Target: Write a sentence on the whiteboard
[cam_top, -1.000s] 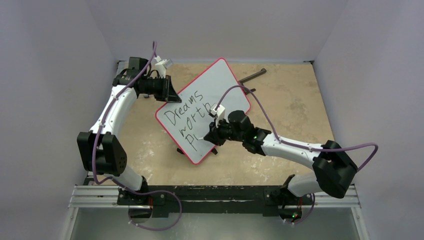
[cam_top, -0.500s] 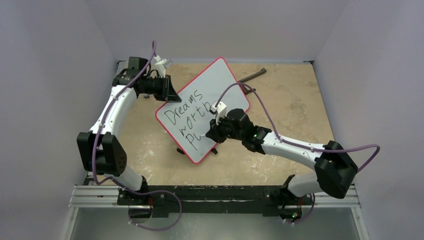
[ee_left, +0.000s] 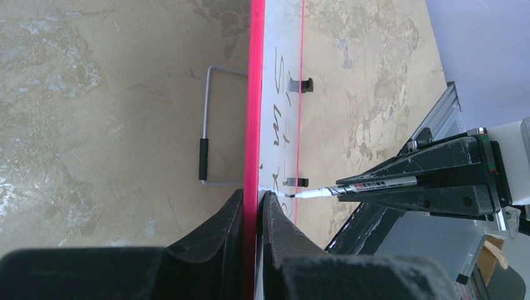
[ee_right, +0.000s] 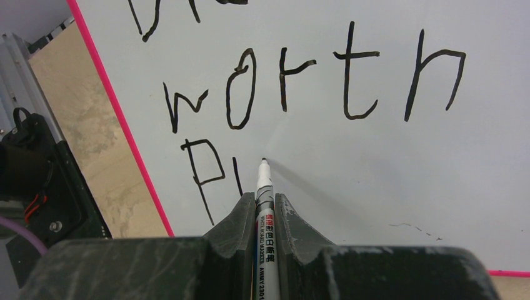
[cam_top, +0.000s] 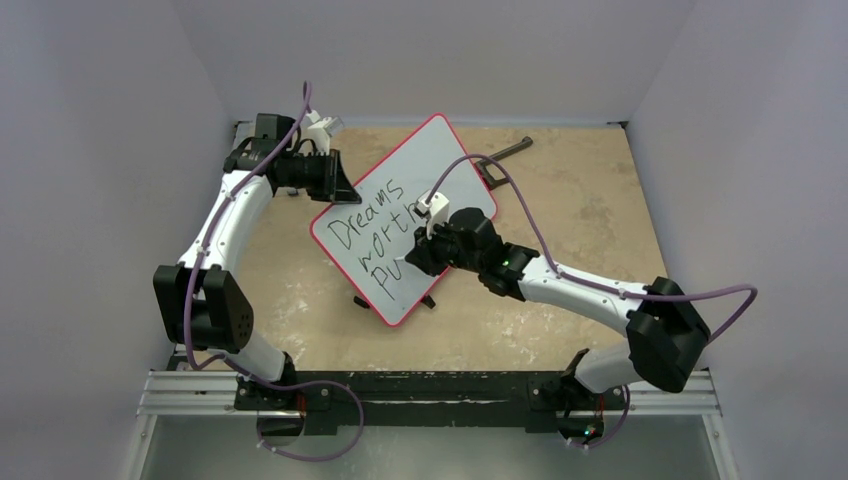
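Sentence (cam_top: pixel 375 235): black marker, three slanted lines. Reads "Dreams", "worth" (ee_right: pixel 312 81), then a third line with only "P" and one more stroke beside it.

Whiteboard (cam_top: pixel 420 160): white, thin red rim, set diagonally over the middle of the table (cam_top: pixel 580 200), left of centre, one corner pointing to the far wall. Writing fills its near-left half; the far half is bare. From the left wrist view the board is seen edge-on, with two small black stand feet at its edge.

Marker (ee_right: pixel 264 187): white barrel, black tip, tip at the board face just right of the last stroke.

Right gripper (ee_right: pixel 265 203): fingers pressed together on the marker barrel, pinching it, over the board's near-right part.

Left gripper (ee_left: pixel 253 200): fingers closed tight on the red rim at the board's left edge, one finger on each side.

Behind the board: a grey wire bracket (ee_left: pixel 206 144) with a black sleeve. Far side of the table: a dark tool (cam_top: pixel 505 152), type unclear.
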Action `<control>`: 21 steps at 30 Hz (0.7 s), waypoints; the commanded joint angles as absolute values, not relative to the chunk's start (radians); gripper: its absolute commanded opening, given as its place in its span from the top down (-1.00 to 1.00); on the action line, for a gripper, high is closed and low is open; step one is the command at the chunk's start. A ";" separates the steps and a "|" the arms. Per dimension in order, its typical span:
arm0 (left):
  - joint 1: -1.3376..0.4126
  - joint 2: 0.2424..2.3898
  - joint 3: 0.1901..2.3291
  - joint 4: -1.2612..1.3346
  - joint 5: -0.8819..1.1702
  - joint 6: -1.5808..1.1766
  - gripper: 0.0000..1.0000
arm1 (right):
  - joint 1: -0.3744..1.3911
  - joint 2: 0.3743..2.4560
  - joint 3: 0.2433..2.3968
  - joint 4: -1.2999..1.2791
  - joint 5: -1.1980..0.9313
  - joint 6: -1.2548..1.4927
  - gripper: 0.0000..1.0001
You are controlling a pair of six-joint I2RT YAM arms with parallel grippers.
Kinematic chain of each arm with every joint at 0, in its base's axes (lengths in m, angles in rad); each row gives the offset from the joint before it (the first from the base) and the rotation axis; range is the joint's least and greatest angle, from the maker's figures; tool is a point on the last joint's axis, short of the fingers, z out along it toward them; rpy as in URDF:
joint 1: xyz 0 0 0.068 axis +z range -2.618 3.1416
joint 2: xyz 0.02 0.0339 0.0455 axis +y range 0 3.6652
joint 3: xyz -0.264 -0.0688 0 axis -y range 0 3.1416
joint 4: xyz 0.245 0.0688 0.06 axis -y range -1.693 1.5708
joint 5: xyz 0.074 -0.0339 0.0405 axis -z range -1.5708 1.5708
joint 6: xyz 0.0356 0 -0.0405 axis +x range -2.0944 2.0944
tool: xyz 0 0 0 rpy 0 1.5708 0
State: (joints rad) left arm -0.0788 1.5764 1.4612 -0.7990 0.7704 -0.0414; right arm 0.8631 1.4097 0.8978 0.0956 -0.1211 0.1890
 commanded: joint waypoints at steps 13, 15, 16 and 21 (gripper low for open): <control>-0.066 1.530 1.482 -0.751 0.689 -0.021 1.00 | 0.861 1.355 0.774 0.110 -0.090 0.190 1.00; -0.066 1.528 1.481 -0.751 0.690 -0.021 1.00 | 0.861 1.348 0.787 0.103 -0.090 0.187 1.00; -0.066 1.527 1.480 -0.750 0.690 -0.021 1.00 | 0.860 1.344 0.795 0.098 -0.089 0.186 1.00; -0.066 1.527 1.480 -0.750 0.695 -0.023 1.00 | 0.861 1.314 0.843 0.072 -0.095 0.184 1.00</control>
